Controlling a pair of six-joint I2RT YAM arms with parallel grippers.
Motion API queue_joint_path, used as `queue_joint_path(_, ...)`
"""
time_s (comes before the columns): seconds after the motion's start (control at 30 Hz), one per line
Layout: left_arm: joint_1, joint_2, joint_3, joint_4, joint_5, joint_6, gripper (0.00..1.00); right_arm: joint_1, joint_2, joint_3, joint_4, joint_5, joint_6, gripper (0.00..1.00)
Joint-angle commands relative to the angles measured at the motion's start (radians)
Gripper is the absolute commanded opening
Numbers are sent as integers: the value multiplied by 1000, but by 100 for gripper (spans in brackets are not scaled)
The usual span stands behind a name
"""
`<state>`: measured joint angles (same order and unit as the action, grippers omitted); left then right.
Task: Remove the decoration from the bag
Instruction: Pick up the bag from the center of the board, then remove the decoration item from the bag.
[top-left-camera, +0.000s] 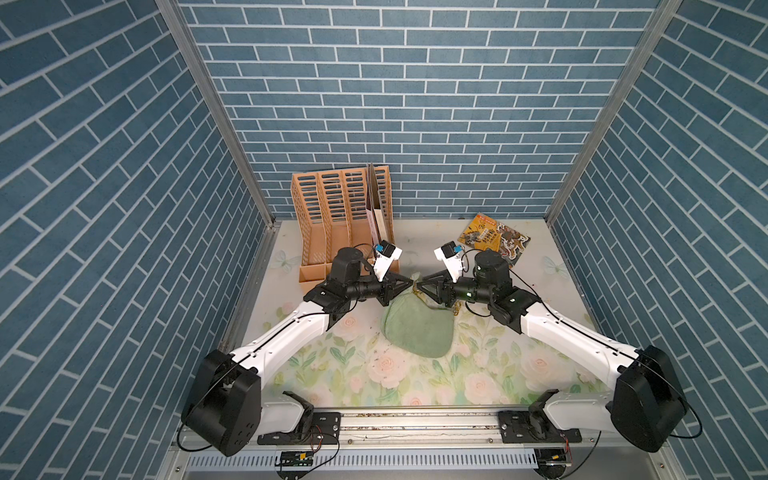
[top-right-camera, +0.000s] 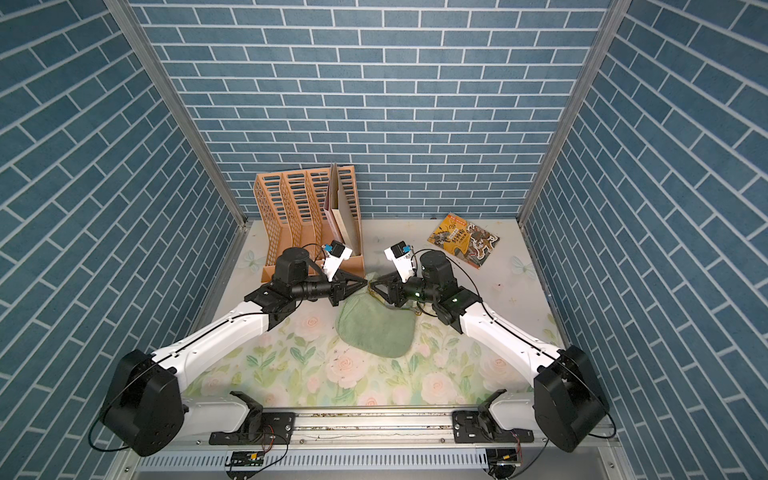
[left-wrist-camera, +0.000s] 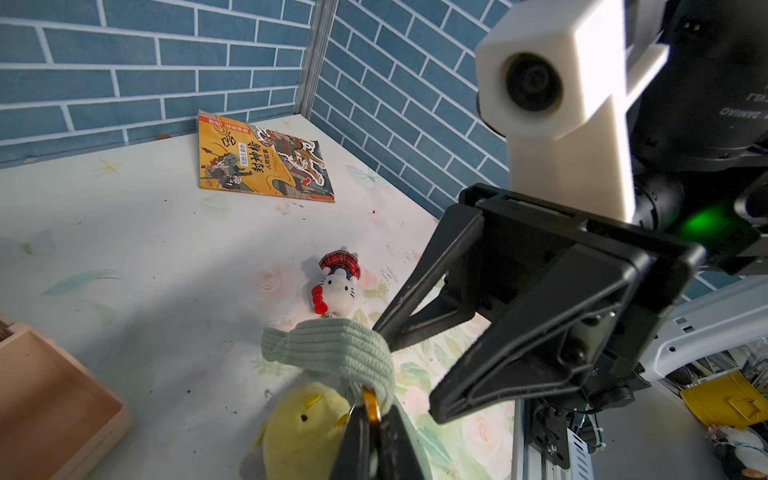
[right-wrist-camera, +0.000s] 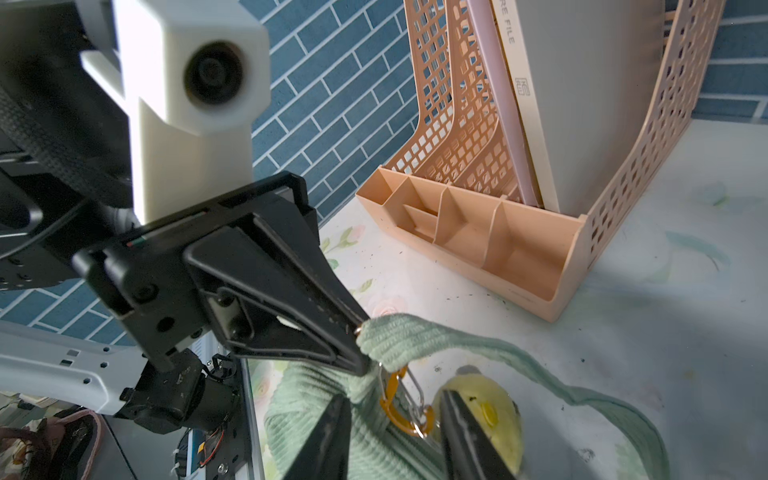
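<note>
The soft sage-green corduroy shoulder bag (top-left-camera: 417, 332) hangs over the middle of the floral-printed tabletop (top-left-camera: 478, 374). The left gripper (top-left-camera: 411, 284) is pinched shut on its strap loop (right-wrist-camera: 395, 336). The right gripper's (right-wrist-camera: 395, 397) jaws stand apart astride the orange carabiner clip (right-wrist-camera: 392, 401) beside the yellow plush chick (right-wrist-camera: 494, 411).

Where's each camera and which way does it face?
Top views: high at front, looking down on table; left arm, right arm show.
Left wrist: on left arm, faces book, right arm; own jaws shut on bag.
Right wrist: on right arm, faces file rack, left arm; own jaws open.
Both wrist views share the chick charm.
</note>
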<state>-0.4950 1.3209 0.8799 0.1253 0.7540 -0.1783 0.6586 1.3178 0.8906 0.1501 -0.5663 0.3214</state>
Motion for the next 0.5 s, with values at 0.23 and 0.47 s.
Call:
queue_joint_path(0.23, 2, -27, 19, 27, 26, 16, 0, 35, 43, 0, 26, 23, -32, 40)
queue_joint_path(0.47, 1, -29, 17, 25, 27, 15, 0, 47, 53, 10, 19, 49, -40, 39)
